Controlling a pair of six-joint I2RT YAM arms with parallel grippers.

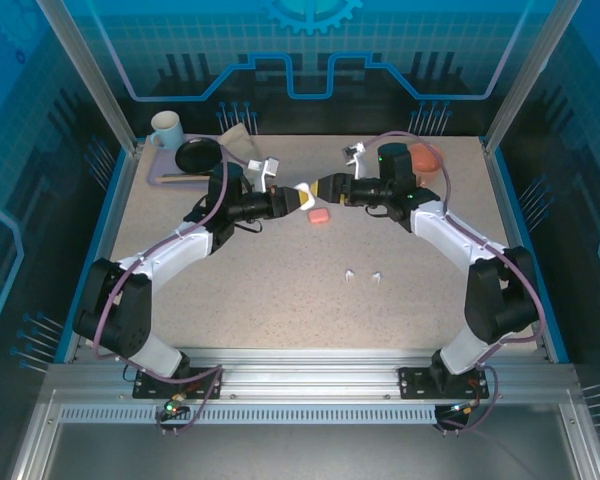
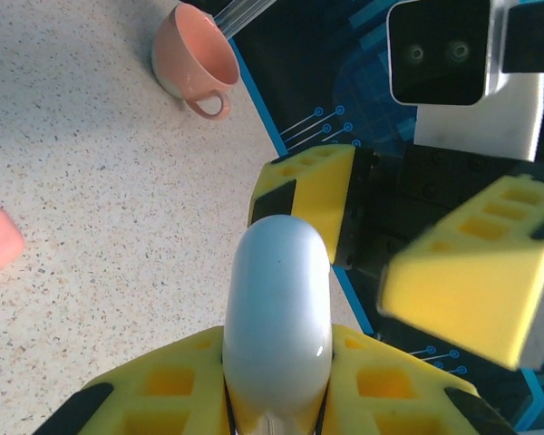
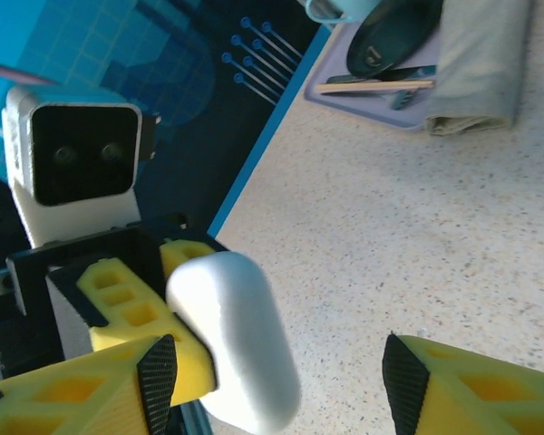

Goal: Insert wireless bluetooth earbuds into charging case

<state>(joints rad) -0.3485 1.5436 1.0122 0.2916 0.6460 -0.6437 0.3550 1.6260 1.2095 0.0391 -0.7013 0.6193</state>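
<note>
Speckled bench [image 1: 280, 290] under my tools: two white buds [image 1: 350, 274], one pink case [image 1: 319, 216]. My left tool [image 1: 298, 198] pinches one white case [image 2: 276, 308]; my right tool [image 3: 281, 362] faces it, spread around it.

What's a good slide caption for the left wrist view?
Left gripper shut on a white case, facing the open right gripper.

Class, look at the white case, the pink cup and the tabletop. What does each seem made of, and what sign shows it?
White case: probably glossy moulded plastic; smooth, with bright highlights. Pink cup: glazed ceramic or plastic; its soft sheen leaves that open. Tabletop: likely matte stone-look laminate; fine dark speckles, no glare.
</note>
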